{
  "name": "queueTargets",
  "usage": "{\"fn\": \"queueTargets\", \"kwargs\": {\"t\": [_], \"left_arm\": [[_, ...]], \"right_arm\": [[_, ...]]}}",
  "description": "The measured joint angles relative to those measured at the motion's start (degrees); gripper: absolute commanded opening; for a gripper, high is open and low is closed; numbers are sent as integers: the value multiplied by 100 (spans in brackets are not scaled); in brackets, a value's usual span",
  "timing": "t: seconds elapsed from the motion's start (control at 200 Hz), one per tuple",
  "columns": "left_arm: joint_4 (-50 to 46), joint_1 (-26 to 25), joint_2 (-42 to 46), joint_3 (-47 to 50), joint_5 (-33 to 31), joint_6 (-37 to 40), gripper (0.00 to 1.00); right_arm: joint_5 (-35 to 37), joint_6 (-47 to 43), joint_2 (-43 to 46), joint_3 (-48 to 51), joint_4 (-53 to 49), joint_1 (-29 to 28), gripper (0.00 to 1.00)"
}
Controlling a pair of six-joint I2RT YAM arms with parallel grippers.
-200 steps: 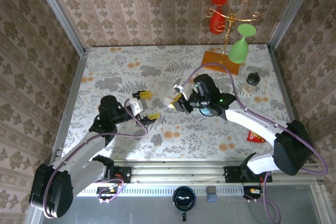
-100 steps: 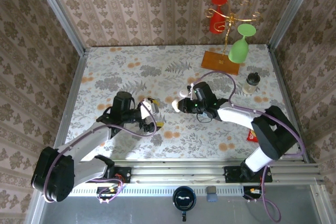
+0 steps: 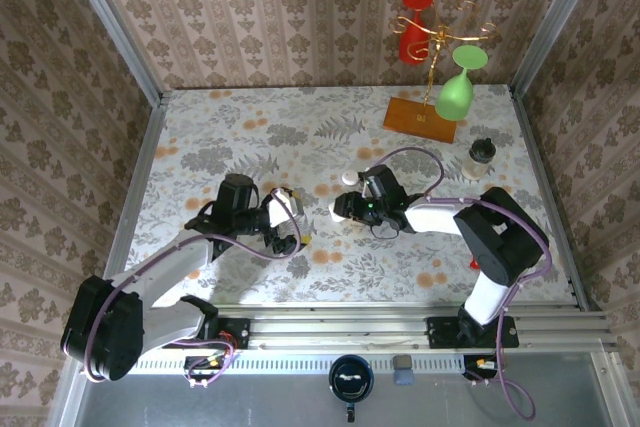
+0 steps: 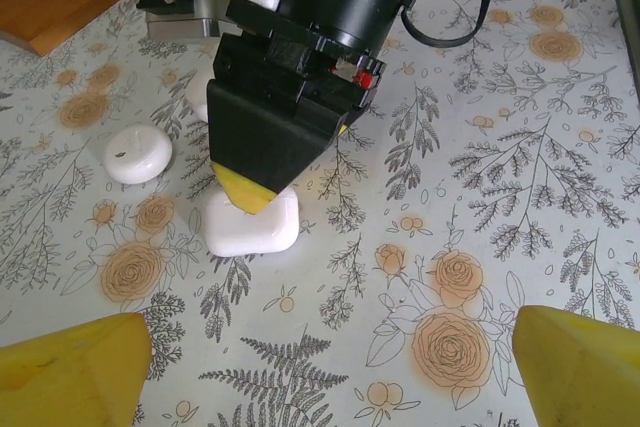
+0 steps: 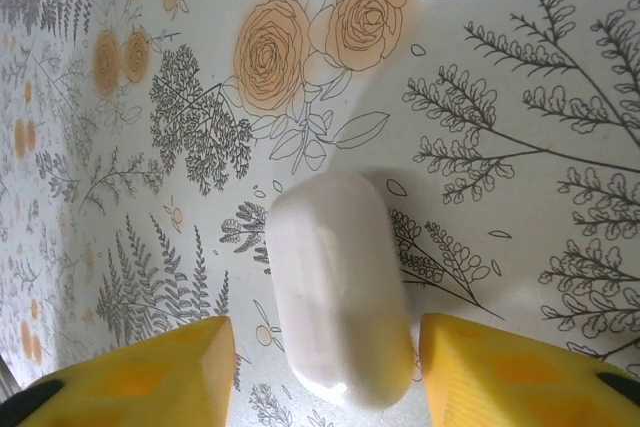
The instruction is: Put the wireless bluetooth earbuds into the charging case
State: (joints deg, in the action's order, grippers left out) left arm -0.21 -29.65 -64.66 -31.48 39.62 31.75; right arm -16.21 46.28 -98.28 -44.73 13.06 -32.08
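A white oblong charging case (image 5: pixel 338 282) lies flat on the flowered table between the yellow fingers of my right gripper (image 5: pixel 325 369). The jaws stand open with a gap on each side of the case. The left wrist view has the same case (image 4: pixel 262 230) under one right fingertip (image 4: pixel 247 190). My left gripper (image 4: pixel 325 377) hovers open over bare table a little short of the case, nothing between its fingers. From above, the left gripper (image 3: pixel 288 230) and right gripper (image 3: pixel 341 209) face each other at mid-table. The earbuds are out of view.
A second, round white case (image 4: pixel 138 154) lies just behind the first, also seen from above as the round case (image 3: pixel 348 178). At the back right stand a wooden-based rack (image 3: pixel 421 118) holding red and green glasses, and a small jar (image 3: pixel 481 159); a red packet (image 3: pixel 486 262) lies at the front right.
The right gripper came down with the white case, set it on the table and opened off it. The left gripper moved right towards the case and opened wider.
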Motion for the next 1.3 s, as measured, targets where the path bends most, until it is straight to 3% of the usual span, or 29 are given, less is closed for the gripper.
{"fn": "queueTargets", "kwargs": {"t": [0.18, 0.41, 0.655, 0.905, 1.3], "left_arm": [[52, 140, 37, 2, -308, -251, 99], [675, 675, 691, 256, -1019, -1049, 100], [1458, 1309, 1515, 970, -2371, -1893, 100], [2133, 1952, 1311, 1377, -3528, -2194, 100], [4957, 2448, -1458, 1751, -4232, -2321, 100]], "right_arm": [[448, -420, 706, 4, -396, 92, 79], [1613, -1799, 2350, 216, -710, 225, 98], [3051, -3674, 3399, 1027, -404, 680, 100], [3274, -4387, 3071, 2114, 1003, 1978, 100], [2568, -4610, 1276, 2271, 3086, 2822, 100]]}}
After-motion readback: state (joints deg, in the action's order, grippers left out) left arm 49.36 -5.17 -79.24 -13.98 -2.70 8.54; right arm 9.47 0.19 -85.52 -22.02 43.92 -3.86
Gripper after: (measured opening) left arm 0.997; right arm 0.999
